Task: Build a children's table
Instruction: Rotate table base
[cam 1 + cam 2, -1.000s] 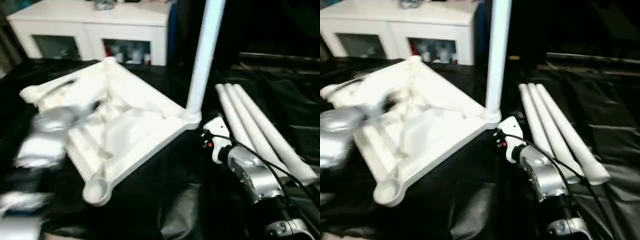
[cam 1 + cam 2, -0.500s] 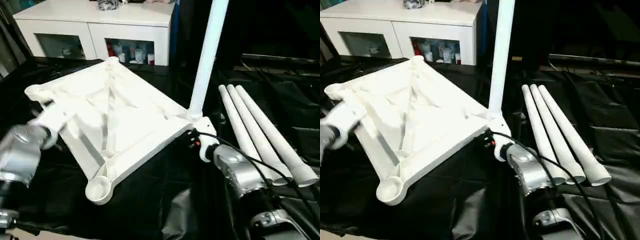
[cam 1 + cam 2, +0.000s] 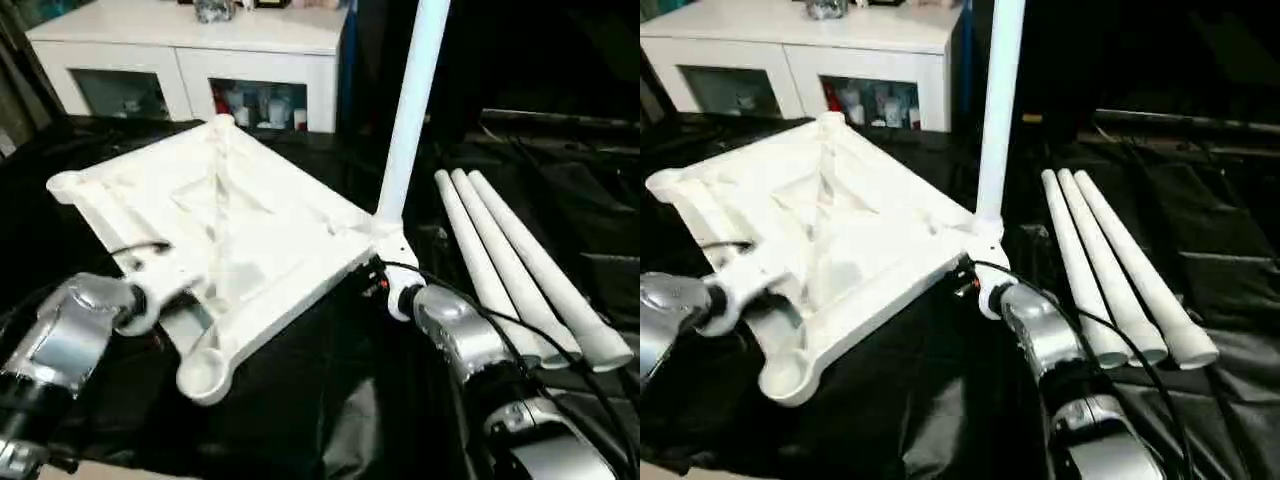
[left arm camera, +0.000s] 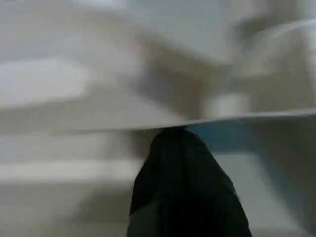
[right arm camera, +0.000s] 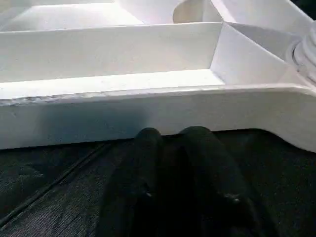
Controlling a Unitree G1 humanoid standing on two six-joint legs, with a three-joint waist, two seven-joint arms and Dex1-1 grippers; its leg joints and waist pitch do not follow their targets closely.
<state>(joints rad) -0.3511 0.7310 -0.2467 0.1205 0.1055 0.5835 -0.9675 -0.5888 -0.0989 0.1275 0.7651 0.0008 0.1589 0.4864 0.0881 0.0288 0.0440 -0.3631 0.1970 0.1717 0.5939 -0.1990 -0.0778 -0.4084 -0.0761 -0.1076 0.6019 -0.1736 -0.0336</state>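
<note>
Currently we list: tabletop (image 3: 230, 230), ribbed side up, centre-left of the frame on black cloth (image 3: 330, 400); 1 leg (image 3: 405, 130) upright in its right-hand corner socket; 3 legs (image 3: 520, 270) at right. Left gripper (image 4: 185, 185): fingers together against the near rim. Right gripper (image 5: 173, 136): fingers nearly together, under the edge by the fitted leg. Risk, we judge: a nudge slides the top or tips that leg. Writing: none legible.

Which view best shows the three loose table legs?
The left eye view: the three loose legs lie side by side, full length, on the black cloth. The right eye view shows the same.
</note>
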